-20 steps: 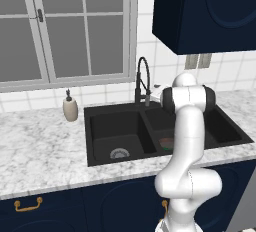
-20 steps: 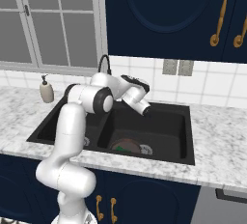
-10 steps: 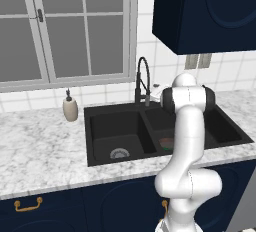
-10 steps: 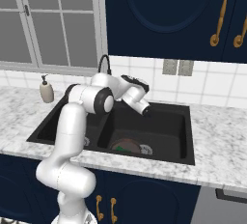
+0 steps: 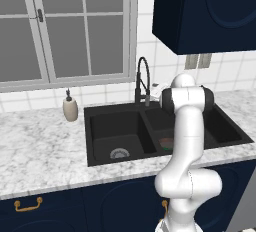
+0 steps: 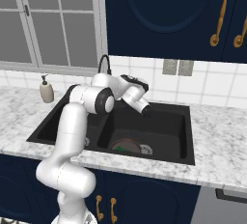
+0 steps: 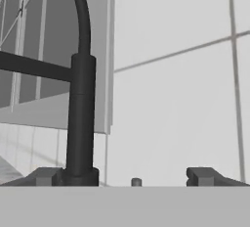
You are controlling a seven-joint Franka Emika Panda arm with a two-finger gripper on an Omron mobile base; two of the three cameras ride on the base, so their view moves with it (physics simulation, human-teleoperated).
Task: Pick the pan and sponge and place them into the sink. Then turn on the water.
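Two spread claw (image 7: 126, 176) fingertips before faucet (image 7: 80, 118); sideways, pan (image 6: 126, 146) in sink (image 6: 185, 136).

Left base cam: behind the arm on its left side, looks fwd and down over the counter (image 5: 45, 151); arm rises at lower right, window at upper left.

Right base cam: behind the arm on its right side, same fwd-down tilt, arm at lower left, upper cabinets across the top.

Both base cams share the sink (image 5: 107, 118) (image 6: 166, 156), faucet (image 5: 142, 78) (image 6: 104, 63), soap bottle (image 5: 70, 108) (image 6: 46, 91), window and tiled wall, seen from opposite sides.

Hand cam: sits very close to the faucet (image 7: 80, 118), facing the wall tiles and window edge; tool (image 7: 128, 176) tips at bottom, spread wide.
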